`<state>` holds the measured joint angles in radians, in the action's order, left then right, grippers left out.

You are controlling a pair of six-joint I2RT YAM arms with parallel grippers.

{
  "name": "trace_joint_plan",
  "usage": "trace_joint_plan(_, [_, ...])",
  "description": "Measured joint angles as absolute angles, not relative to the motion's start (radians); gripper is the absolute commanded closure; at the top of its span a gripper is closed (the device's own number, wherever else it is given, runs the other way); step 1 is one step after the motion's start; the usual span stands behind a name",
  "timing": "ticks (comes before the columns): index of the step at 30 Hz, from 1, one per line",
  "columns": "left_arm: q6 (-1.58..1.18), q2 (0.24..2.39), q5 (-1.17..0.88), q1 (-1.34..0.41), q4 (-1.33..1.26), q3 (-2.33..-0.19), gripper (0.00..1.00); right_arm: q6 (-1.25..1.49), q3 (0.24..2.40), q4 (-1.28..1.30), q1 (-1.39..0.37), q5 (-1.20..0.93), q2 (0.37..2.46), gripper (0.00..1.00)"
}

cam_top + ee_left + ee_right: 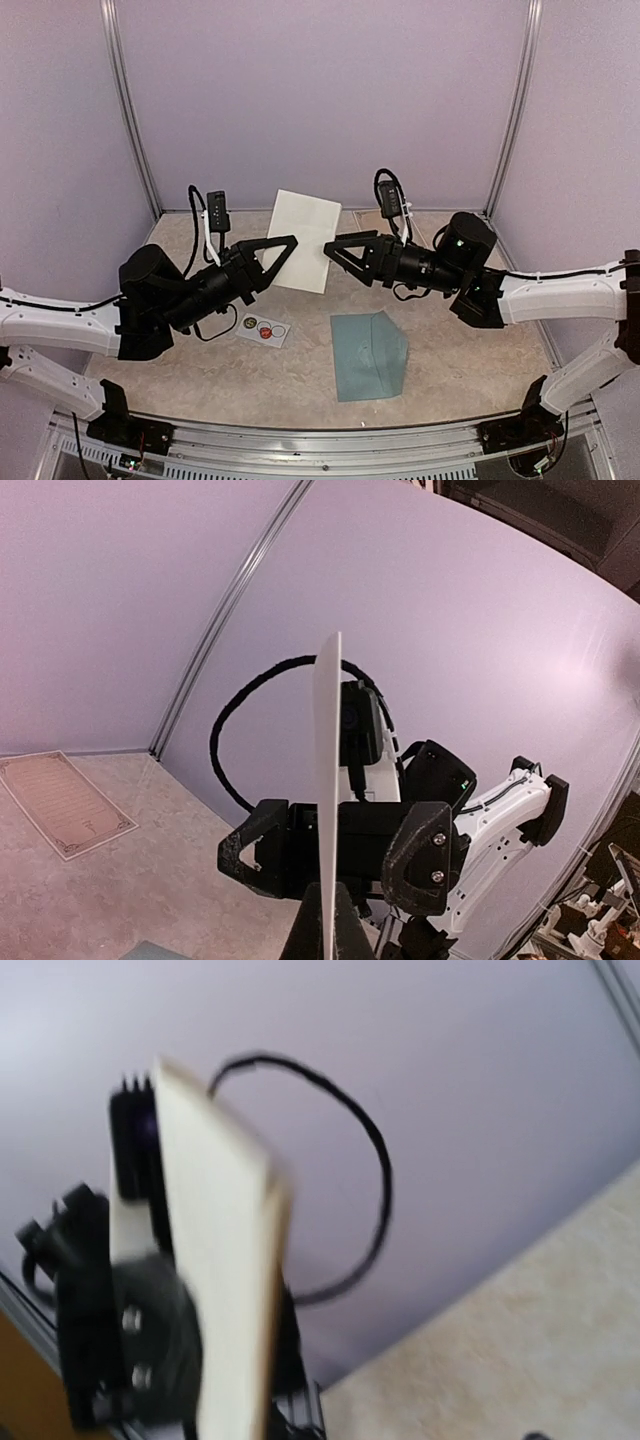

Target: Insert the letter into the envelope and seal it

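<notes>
left fingers (pixel 275 243) clamped the letter (pixel 305 232); right fingers (pixel 350 243) stood apart astride its other edge; envelope (pixel 368 355) lay on desk (pixel 455 365) below them.

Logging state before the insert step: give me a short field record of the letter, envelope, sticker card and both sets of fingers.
letter: cream sheet, held up in the air between the two arms
left fingers: shut on the letter's left edge
right fingers: open, straddling the letter's right edge
envelope: teal, flat on the table, nearer than the letter, nothing touching it
sticker card: flat, left of the envelope, apart from it
stage: letter not yet in the envelope
</notes>
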<state>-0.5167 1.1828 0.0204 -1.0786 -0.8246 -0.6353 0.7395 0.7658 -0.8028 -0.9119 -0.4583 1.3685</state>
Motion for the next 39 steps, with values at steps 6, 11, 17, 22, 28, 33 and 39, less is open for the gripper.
trace_joint_plan(6, [-0.551,1.199,0.02,-1.092,-0.912,-0.62,1.0,0.814,0.852,-0.898,-0.921,-0.519,1.489,0.7])
trace_joint_plan(11, [-0.567,1.22,0.029,-1.092,-0.922,-0.619,0.7,0.838,0.87,-0.949,-0.936,-0.565,1.514,1.0])
trace_joint_plan(17, [-0.578,1.227,0.08,-1.094,-0.821,-0.624,0.22,0.786,0.865,-0.817,-0.931,-0.505,1.438,1.0])
trace_joint_plan(22, [-0.63,1.254,0.129,-1.071,-0.599,-0.675,0.2,0.733,0.834,-0.485,-0.851,-0.398,1.277,1.0])
trace_joint_plan(28, [-0.748,1.415,0.054,-1.031,-0.409,-0.749,0.24,0.715,0.735,-0.076,-0.674,-0.35,1.199,1.0])
trace_joint_plan(33, [-0.823,1.577,-0.067,-1.028,-0.299,-0.804,0.32,0.7,0.669,0.17,-0.645,-0.371,1.214,1.0])
trace_joint_plan(39, [-0.875,1.696,-0.181,-1.028,-0.232,-0.864,0.34,0.688,0.66,0.287,-0.638,-0.41,1.272,1.0])
